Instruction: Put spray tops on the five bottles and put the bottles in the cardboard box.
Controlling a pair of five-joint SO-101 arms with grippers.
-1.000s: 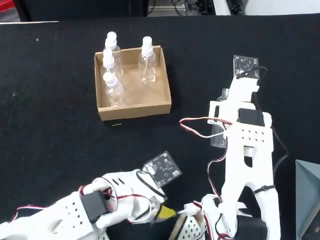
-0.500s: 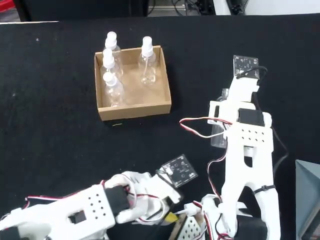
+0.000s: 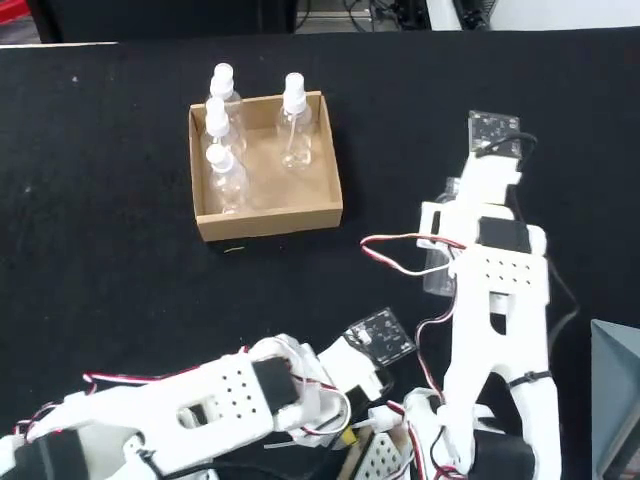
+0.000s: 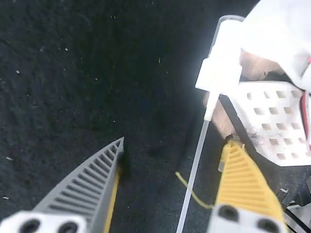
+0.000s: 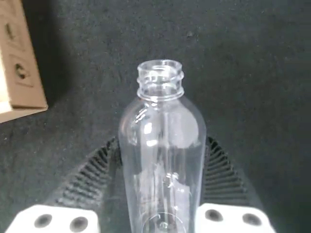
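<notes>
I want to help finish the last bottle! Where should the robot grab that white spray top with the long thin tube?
On the spray top, probably grab the chunky white head, not the thin tube, which looks bendy and easy to drop. The left tool is open with the tube between its fingers, so it could slide forward along the tube and pinch the head's two sides.

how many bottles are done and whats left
Four capped bottles stand in the cardboard box. The right end effector holds the fifth bottle, uncapped; the left end effector sits open by the last spray top. Remaining: cap it, box it.
</notes>
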